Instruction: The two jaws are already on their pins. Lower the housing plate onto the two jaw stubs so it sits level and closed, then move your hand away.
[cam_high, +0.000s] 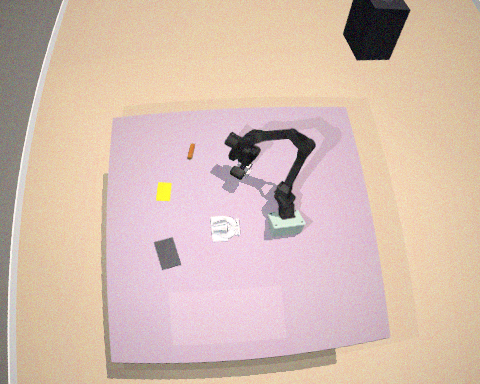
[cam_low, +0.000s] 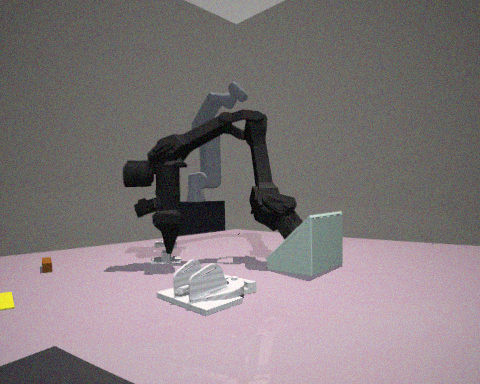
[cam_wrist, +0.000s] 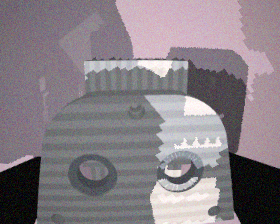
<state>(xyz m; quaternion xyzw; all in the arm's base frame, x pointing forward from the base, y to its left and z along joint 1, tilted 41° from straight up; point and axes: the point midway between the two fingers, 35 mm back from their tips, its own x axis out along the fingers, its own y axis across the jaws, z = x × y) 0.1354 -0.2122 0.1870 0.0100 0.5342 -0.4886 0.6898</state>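
The housing plate (cam_wrist: 100, 135) (cam_low: 161, 260) is pale grey-white, with two round holes and a raised block along one end. It is low at the table top, behind the white assembly in the exterior view. My gripper (cam_wrist: 134, 165) (cam_low: 170, 255) points down with a finger against each side of the plate, shut on it. In the top view the arm hides most of the plate. The white assembly (cam_high: 216, 236) (cam_low: 205, 309) stands apart from it, with two upright rounded fins (cam_low: 207, 283) and a flat rounded part. The jaws and stubs are too small to tell apart.
A yellow square (cam_high: 164, 192) (cam_low: 6, 300), an orange block (cam_high: 191, 151) (cam_low: 47, 265) and a dark grey rectangle (cam_high: 167, 253) (cam_low: 55, 367) are left of the assembly in the top view. The arm's pale green base (cam_high: 286, 227) (cam_low: 325, 245) is to its right.
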